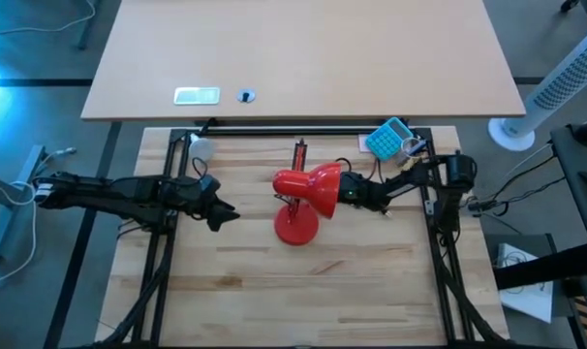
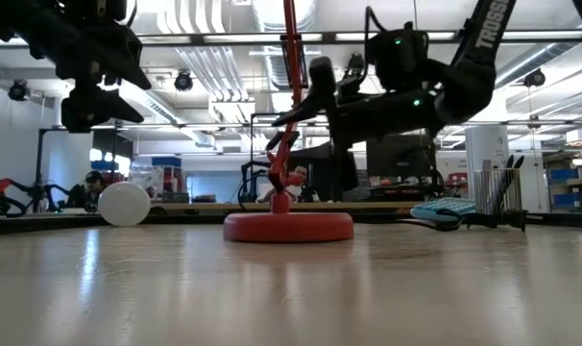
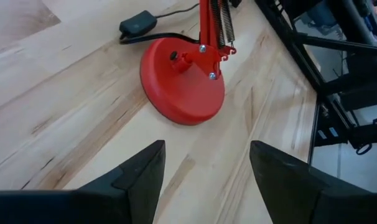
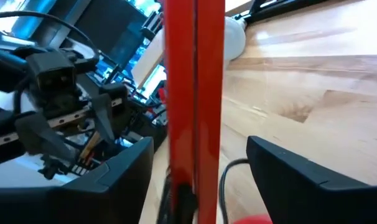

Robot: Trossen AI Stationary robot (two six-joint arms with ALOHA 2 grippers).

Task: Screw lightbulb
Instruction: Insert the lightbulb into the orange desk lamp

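The small white lightbulb (image 1: 200,148) lies on the table at the far left, clear of both grippers; it also shows in the low view (image 2: 125,204) and the right wrist view (image 4: 234,34). The red desk lamp stands mid-table on its round base (image 1: 296,225) (image 3: 182,81), its cone shade (image 1: 318,186) facing right. My left gripper (image 1: 233,213) (image 3: 207,168) is open and empty above the table, left of the base. My right gripper (image 1: 344,190) (image 4: 201,162) is open at the shade's right side, level. The lamp's red arm (image 4: 195,93) shows between its fingers with gaps on both sides.
A teal calculator (image 1: 388,138) lies at the far right. The lamp's black cord and switch (image 3: 137,23) run behind the base. A wire pen holder (image 2: 497,197) stands at the right. Black frame rails (image 1: 163,252) run along both table sides.
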